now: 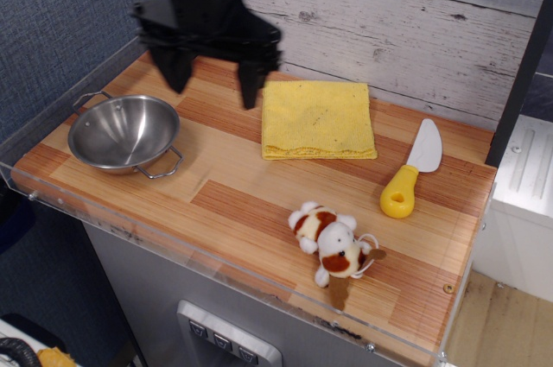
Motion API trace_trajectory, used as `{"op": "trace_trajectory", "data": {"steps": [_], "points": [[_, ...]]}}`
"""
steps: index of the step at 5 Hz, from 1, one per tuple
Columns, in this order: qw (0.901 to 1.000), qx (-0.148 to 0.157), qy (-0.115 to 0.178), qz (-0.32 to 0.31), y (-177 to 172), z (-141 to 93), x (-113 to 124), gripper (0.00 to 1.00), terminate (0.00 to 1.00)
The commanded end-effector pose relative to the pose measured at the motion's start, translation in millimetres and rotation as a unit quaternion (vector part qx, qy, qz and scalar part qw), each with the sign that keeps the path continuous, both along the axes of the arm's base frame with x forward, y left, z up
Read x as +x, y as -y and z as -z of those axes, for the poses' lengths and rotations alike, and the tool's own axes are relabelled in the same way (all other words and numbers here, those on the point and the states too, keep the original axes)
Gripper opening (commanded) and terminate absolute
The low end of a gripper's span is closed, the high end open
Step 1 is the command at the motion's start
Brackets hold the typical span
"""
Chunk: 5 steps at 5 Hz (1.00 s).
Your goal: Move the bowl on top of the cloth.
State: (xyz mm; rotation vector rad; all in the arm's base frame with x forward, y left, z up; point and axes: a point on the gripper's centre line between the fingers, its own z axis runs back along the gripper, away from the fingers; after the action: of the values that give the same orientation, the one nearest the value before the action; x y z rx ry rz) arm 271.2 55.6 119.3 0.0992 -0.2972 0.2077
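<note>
The wooden tabletop (259, 203) is carrying the black gripper (214, 89), hovering released near its back-left corner. The cloth (317, 120) is lying mid-back; the bowl (123, 132), sitting empty, is hugging the left edge.

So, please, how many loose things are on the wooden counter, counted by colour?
Silver: 1, the bowl
Yellow: 1, the cloth
Yellow and white: 1, the toy knife
White and brown: 1, the plush toy
Total: 4
</note>
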Motion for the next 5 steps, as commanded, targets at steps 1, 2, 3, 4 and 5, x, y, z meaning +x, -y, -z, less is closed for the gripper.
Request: {"op": "trace_trajectory", "data": {"steps": [1, 2, 3, 4, 5], "points": [[0.9949, 0.078, -0.016, -0.062, -47, 7, -7, 1.0, 0.0], [0.9903, 0.109, -0.033, -0.08, -59, 14, -5, 1.0, 0.0], [0.9861, 0.127, -0.028, -0.103, -65, 27, 2, 1.0, 0.0], [0.9844, 0.136, -0.036, -0.105, -65, 37, 9, 1.0, 0.0], [0.9815, 0.138, -0.037, -0.127, -71, 50, 10, 1.0, 0.0]]}}
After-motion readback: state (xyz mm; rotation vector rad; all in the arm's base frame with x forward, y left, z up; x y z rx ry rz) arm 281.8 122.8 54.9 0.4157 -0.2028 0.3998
